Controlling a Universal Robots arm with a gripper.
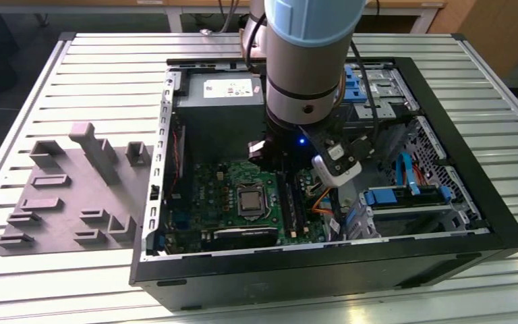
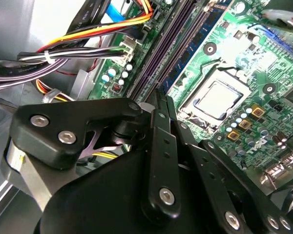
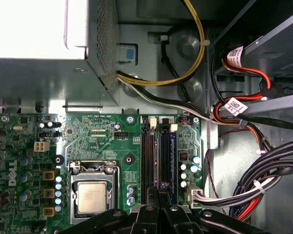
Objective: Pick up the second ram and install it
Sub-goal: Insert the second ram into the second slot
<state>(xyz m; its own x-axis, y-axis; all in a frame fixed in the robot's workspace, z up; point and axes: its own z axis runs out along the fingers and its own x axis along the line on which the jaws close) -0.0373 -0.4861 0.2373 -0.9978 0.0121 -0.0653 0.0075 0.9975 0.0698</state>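
Inside the open computer case [image 1: 421, 256], my gripper [image 2: 162, 105] hangs over the green motherboard [image 1: 214, 189]. Its two thin black fingers are pressed together on the top edge of the second ram [image 2: 188, 56], a dark stick with a row of small chips. In the first wrist view, my gripper [image 3: 158, 194] meets the second ram [image 3: 165, 156] about halfway along one of the long black slots, where the stick stands upright. A neighbouring slot [image 3: 146, 156] runs parallel right beside it. In the exterior view the arm's wrist hides my fingertips.
The silver processor [image 3: 92, 197] sits close beside the slots. Bundles of coloured cables [image 2: 78, 44] lie on the other side. A grey power supply [image 1: 227, 101] fills the case's far end, and blue drive brackets [image 1: 394, 196] line the exterior view's right. Grey holder blocks [image 1: 70, 196] stand outside the case.
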